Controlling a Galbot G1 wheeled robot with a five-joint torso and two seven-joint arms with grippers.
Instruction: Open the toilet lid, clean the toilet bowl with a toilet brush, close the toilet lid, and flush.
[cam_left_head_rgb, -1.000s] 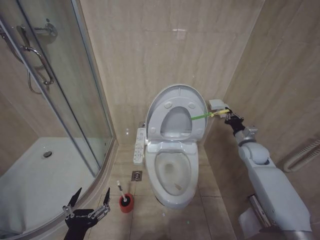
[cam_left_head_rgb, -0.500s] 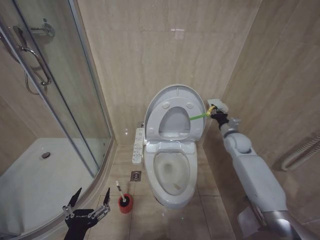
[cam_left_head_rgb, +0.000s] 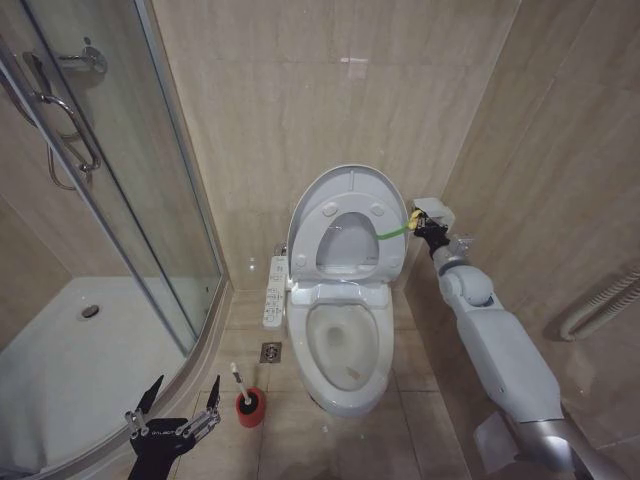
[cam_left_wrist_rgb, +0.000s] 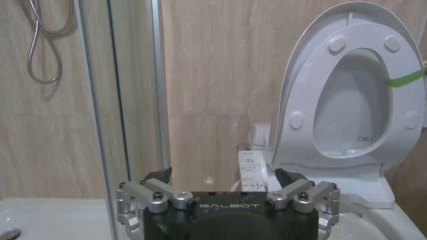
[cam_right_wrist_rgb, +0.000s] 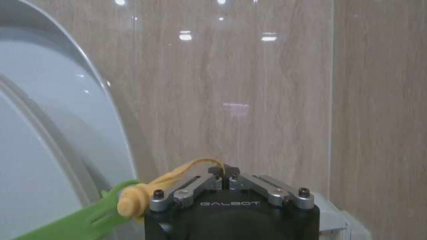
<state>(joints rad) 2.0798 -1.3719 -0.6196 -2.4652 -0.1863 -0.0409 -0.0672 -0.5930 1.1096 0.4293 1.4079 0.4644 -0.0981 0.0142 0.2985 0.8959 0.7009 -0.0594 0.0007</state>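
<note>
Head view: the toilet lid (cam_left_head_rgb: 345, 215) is seen raised, leaning back near the rear wall, with the ring seat (cam_left_head_rgb: 350, 240) lifted against it. A yellow-green strap (cam_left_head_rgb: 393, 232) runs from the lid's right edge to the right gripper (cam_left_head_rgb: 418, 224), which is extended beside that edge, close to a small white wall box (cam_left_head_rgb: 436, 211). In the right wrist view the fingers (cam_right_wrist_rgb: 200, 186) of the right gripper (cam_right_wrist_rgb: 223, 176) are brought together at the tips, clenched on a yellow band (cam_right_wrist_rgb: 177, 172) knotted to the green strap (cam_right_wrist_rgb: 80, 220); the word "GALBOT" is read in white on the gripper body. The toilet bowl (cam_left_head_rgb: 345, 350) stands uncovered on the tiled floor (cam_left_head_rgb: 420, 390), against the rear wall between the shower enclosure (cam_left_head_rgb: 110, 220) and the right wall. A white control panel (cam_left_head_rgb: 275, 290) is mounted along the bowl's left side; its labels cannot be read. The toilet brush (cam_left_head_rgb: 240, 382) is recorded upright in its red holder (cam_left_head_rgb: 250, 407) on the floor, near the bowl's front left and beside the shower tray's curved edge. The left gripper (cam_left_head_rgb: 173, 405) is held low by the brush, apart from it, fingers spread and empty. In the left wrist view "GALBOT" is again read on the left gripper (cam_left_wrist_rgb: 227, 182).
</note>
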